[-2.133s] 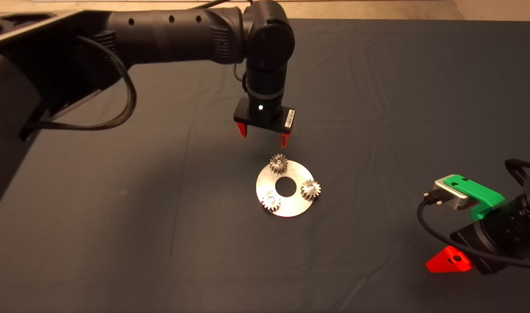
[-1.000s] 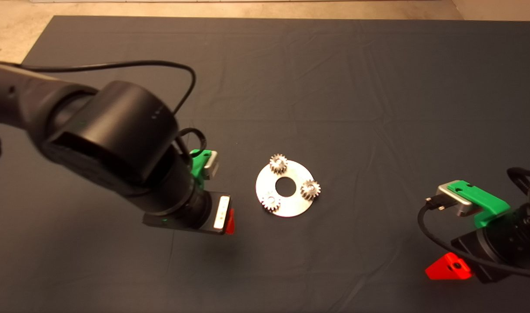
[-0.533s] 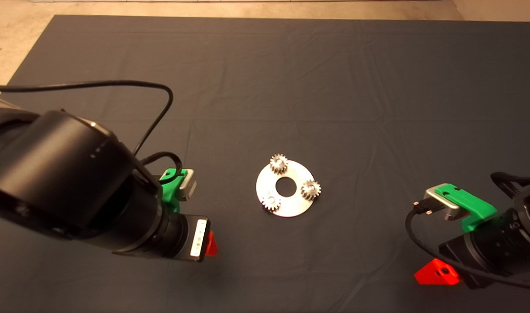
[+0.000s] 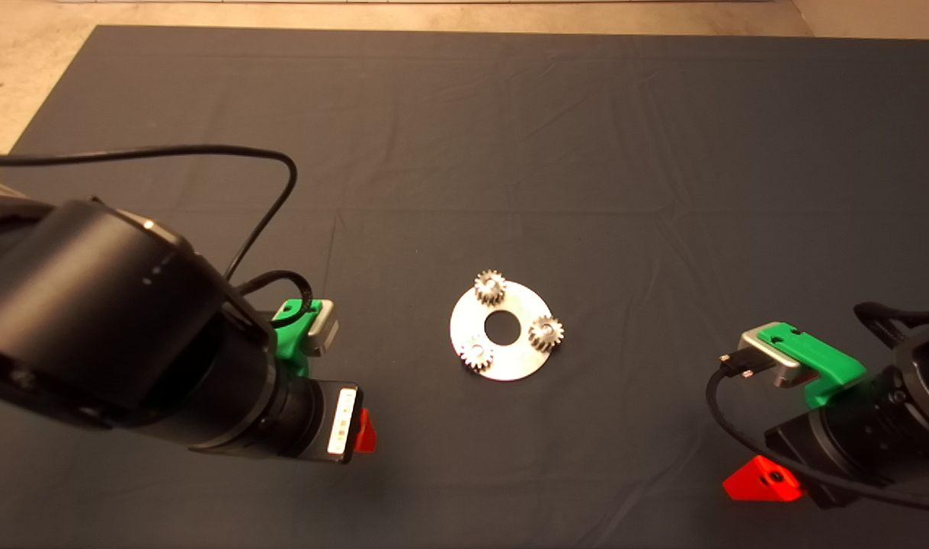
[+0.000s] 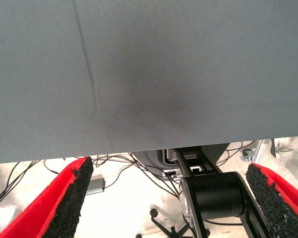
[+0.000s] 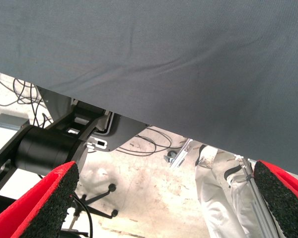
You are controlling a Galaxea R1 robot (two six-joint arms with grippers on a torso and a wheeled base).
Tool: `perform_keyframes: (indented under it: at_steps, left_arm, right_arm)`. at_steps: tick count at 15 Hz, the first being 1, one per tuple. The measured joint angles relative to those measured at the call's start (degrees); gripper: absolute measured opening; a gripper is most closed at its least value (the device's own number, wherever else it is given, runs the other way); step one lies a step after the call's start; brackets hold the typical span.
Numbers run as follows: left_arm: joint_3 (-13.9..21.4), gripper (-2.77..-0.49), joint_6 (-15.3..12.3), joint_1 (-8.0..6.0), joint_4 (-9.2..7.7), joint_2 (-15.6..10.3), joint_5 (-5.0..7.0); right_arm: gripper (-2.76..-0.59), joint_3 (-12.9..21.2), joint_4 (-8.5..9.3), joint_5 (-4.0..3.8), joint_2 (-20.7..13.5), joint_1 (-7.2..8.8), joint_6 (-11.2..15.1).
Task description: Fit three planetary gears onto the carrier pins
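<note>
On the dark mat (image 4: 586, 152) covering the table, the head view shows a shiny disc (image 4: 510, 360) near the middle, with three planetary gears seated on its carrier pins: one at the far edge (image 4: 490, 287), one at the right (image 4: 546, 332), one at the near left (image 4: 475, 354). The pins themselves are hidden under the gears. Neither wrist view shows the disc or the gears.

The left pincer (image 5: 169, 198) hovers at the near left, well apart from the disc; from above only one red fingertip (image 4: 365, 431) peeks past the black wrist. Its wrist view supplies what the head view lacks: both pads spread wide with nothing between them, over the mat's edge, with cables and black robot hardware on the floor beyond.

The right pincer (image 6: 164, 203) waits at the near right edge, its fingers likewise wide apart and empty. Its wrist view shows pale fabric with black straps beside a metal pole on the floor.
</note>
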Motion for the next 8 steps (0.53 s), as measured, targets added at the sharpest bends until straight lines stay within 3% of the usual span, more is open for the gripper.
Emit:
perform_keyframes:
  at_steps: [8]
  left_arm:
    - [0.00, -1.07, 0.00, 0.00, 0.00, 0.01, -0.02]
  right_arm:
    - [-0.74, 0.00, 0.00, -0.02, -0.02, 0.00, 0.02]
